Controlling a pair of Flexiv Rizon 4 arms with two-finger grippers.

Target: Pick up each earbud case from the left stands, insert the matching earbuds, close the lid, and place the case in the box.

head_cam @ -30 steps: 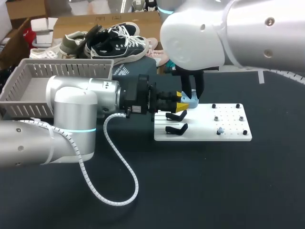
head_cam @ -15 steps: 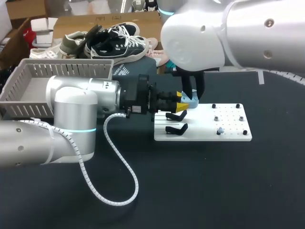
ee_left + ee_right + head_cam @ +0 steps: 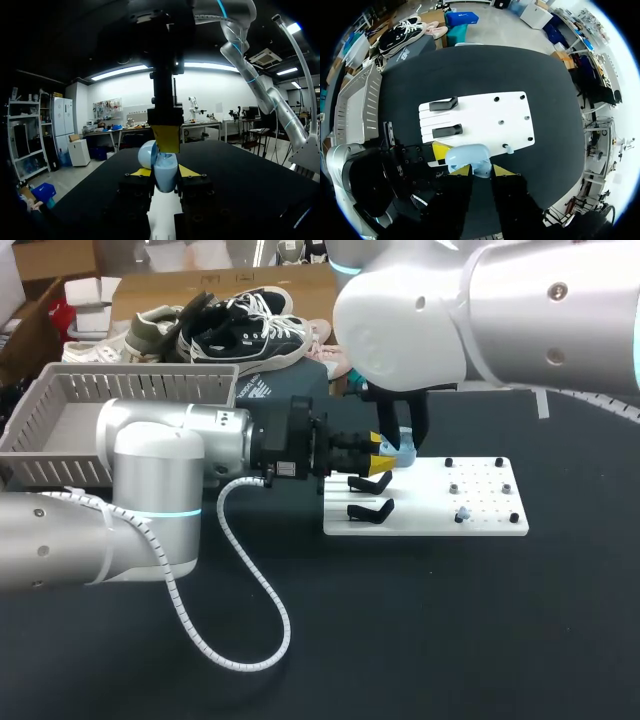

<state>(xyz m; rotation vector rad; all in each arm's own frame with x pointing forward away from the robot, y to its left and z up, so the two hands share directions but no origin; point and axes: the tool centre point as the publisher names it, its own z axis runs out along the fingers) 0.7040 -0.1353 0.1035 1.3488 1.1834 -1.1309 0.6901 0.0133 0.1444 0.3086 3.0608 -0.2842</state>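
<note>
since the left end effector (image 3: 165,172) clamped the open blue earbud case (image 3: 163,179) steady, the right end effector (image 3: 482,170) hung over it, likely for loading; its own grip i couldn't tell

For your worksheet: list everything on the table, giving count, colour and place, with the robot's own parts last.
case: one, light blue, held above the board's left end
board: one, white, mid-table
stands: two, black, empty, board's left end
pegs: several, black and grey, board's right part
earbud: one, pale, among the pegs
box: one, grey, far left
left gripper: shut on the case
right gripper: directly above the case
</note>
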